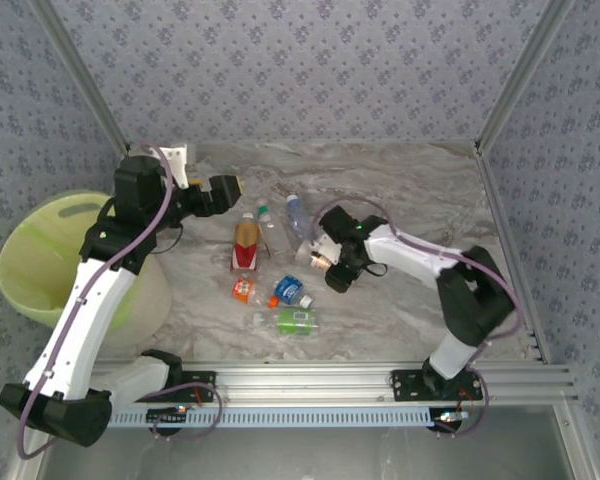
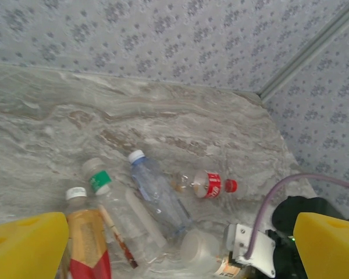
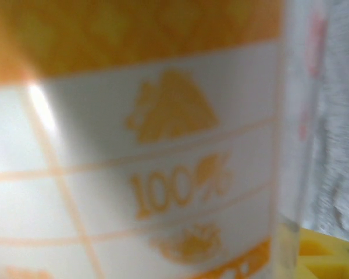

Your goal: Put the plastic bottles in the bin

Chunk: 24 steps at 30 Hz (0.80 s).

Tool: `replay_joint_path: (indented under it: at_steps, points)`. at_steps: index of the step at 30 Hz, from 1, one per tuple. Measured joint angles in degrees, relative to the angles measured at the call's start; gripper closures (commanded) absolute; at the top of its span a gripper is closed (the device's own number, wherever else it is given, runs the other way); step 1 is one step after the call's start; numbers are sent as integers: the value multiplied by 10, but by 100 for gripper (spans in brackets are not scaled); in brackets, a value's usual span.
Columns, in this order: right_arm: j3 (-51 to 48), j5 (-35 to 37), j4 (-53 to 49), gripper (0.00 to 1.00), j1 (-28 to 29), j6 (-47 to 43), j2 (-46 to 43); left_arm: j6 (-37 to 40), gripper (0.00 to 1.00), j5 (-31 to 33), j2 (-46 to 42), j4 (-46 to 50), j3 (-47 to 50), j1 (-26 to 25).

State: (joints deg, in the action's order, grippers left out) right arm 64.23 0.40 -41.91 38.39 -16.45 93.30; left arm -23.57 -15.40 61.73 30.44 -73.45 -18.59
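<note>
**Bottles on table, right gripper at orange-label bottle**

Bin stands at the left edge, beside the left arm. The bottles lie in a cluster mid-table, right of the bin. Three lie side by side with long axes running near to far and caps toward the far wall: brown bottle, green-cap bottle and blue bottle. Nearer, the green-label bottle lies left to right. The left gripper hovers at the cluster's far-left side, jaws spread wide, holding nothing. The right gripper sits at the cluster's right side. The orange-label bottle is close against its camera, label text upright there, with a yellow finger beside it. I cannot tell whether the jaws clamp it.
</note>
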Motion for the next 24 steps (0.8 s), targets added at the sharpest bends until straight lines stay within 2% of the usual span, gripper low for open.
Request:
replay_joint_path:
  at_steps: [8, 18, 24]
  points:
    - [-51, -64, 128, 51, -5, 108, -143, -72, 1, -36, 63, -104, 43, -50]
    - [-111, -140, 296, 51, 5, 231, -186, -137, 1, -109, 168, -203, 48, -128]
    - [-111, -160, 341, 50, 9, 244, -191, -153, 13, -130, 213, -212, 17, -150]
